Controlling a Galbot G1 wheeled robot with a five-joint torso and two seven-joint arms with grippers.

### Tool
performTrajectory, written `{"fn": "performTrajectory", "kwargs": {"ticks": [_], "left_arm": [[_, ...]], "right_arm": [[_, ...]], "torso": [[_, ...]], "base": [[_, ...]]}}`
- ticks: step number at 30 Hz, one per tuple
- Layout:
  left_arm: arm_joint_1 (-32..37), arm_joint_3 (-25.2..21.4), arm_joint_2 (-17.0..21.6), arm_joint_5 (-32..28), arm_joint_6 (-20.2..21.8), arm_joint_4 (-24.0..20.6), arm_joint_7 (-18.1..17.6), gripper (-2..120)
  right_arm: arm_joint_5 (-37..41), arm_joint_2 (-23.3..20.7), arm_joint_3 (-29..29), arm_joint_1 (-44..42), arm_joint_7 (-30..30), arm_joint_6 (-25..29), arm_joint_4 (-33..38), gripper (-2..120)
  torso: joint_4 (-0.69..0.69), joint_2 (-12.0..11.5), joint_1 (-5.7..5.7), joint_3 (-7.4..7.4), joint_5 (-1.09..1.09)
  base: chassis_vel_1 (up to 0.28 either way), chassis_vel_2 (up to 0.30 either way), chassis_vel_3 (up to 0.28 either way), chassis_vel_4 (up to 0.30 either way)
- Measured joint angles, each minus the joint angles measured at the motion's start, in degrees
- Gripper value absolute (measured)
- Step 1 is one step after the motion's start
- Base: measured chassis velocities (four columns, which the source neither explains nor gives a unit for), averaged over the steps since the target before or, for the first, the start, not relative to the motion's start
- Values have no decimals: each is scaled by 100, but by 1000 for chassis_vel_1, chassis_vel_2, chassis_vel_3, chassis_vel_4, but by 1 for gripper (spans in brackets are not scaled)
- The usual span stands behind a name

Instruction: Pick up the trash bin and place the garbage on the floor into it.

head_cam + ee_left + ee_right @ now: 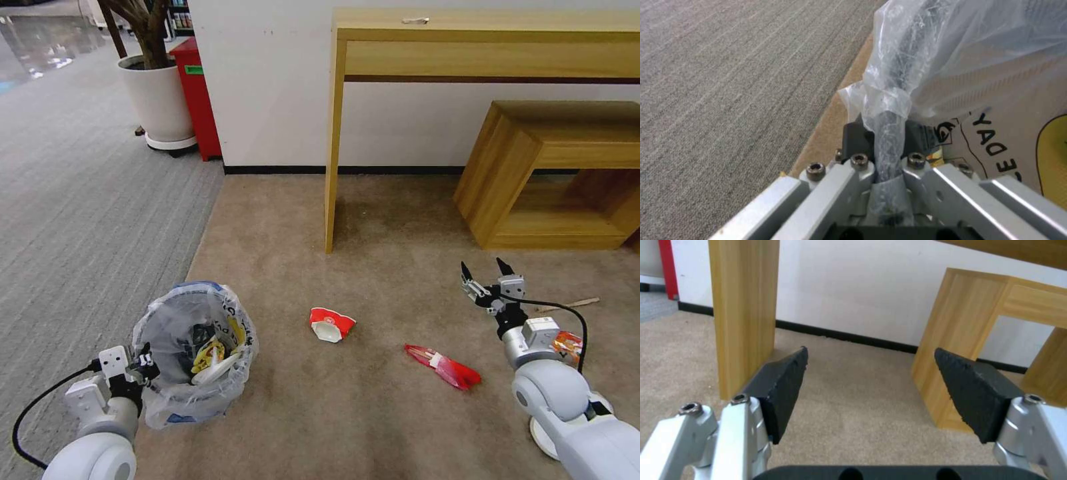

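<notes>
Left gripper point(143, 363) fingers clamped on bin point(193, 347) rim; right gripper point(490, 277) fingers apart, well right of bin; cup point(331, 323), wrapper point(443, 365) between

Open beige carpet point(373, 413) lay wide between the trash bin point(193, 353) on the left and the right hand point(490, 275), broken only by a crushed red cup point(331, 324) and a red wrapper point(443, 365), well apart from each other. Ahead, the wooden leg point(335, 153) of the surface point(487, 27) stood upright, with clear floor behind it up to the wall. The low wooden bench point(553, 173) blocked the far right. The right hand's fingers point(782, 390) stood spread, with bare carpet between them.
</notes>
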Motion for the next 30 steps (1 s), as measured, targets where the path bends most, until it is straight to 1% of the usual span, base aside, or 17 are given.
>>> {"fn": "performTrajectory", "kwargs": {"ticks": [13,30], "left_arm": [[3,-6,-8,10,-3,-12,1,0],[1,-15,19,-1,-3,-24,-2,0]], "right_arm": [[-44,4,-5,11,-26,49,-28,69],[-85,18,-27,44,-31,66,-47,69]], "torso": [[0,0,0,0,0],[1,0,0,0,0]], "base": [[-51,52,46,-51],[-48,51,48,-53]]}}
